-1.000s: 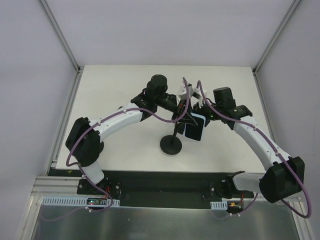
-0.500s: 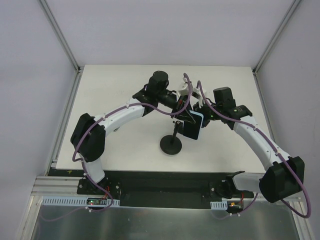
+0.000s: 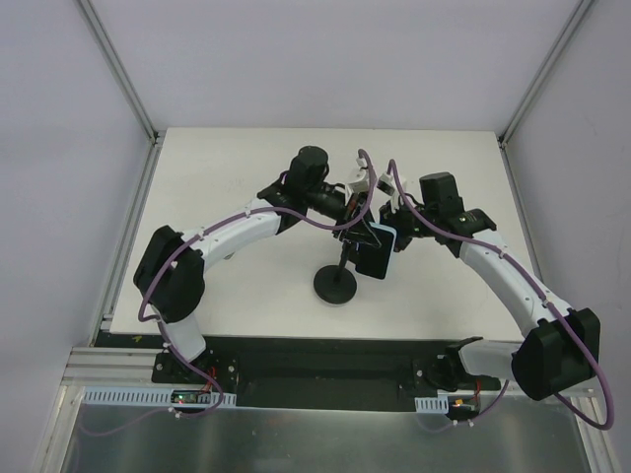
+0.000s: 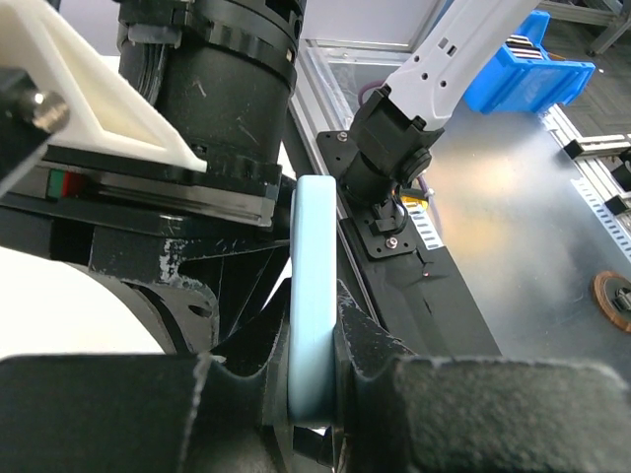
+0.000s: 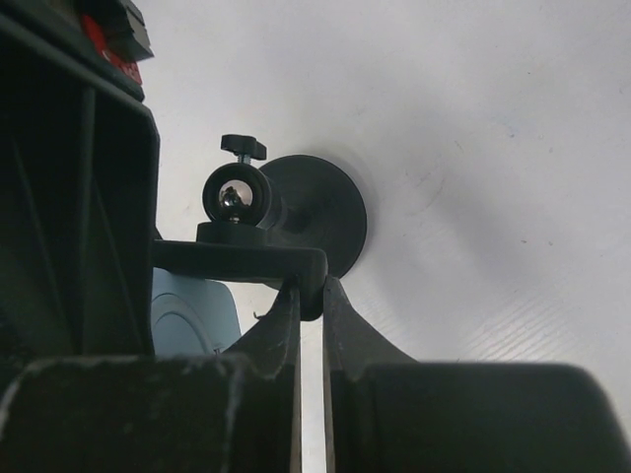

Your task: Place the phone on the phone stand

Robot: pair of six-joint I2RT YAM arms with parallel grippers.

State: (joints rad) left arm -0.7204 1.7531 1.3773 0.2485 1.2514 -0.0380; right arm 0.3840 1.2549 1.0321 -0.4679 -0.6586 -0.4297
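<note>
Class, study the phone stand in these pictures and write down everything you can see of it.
The phone stand is matte black: a round disc base flat on the white table, a thin upright post, a ball joint with a small thumbscrew, and a clamp cradle on top. It stands upright mid-table. The light-blue-rimmed phone lies against the cradle, and the right hand seems to pinch the cradle's end.

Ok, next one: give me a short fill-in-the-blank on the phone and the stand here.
1. The claw pinching the phone edge-on belongs to the ___ arm.
2. The edge of the phone's case is light ___.
3. The phone stand has a ___ black base resting on the table.
Missing words: left; blue; round.
</note>
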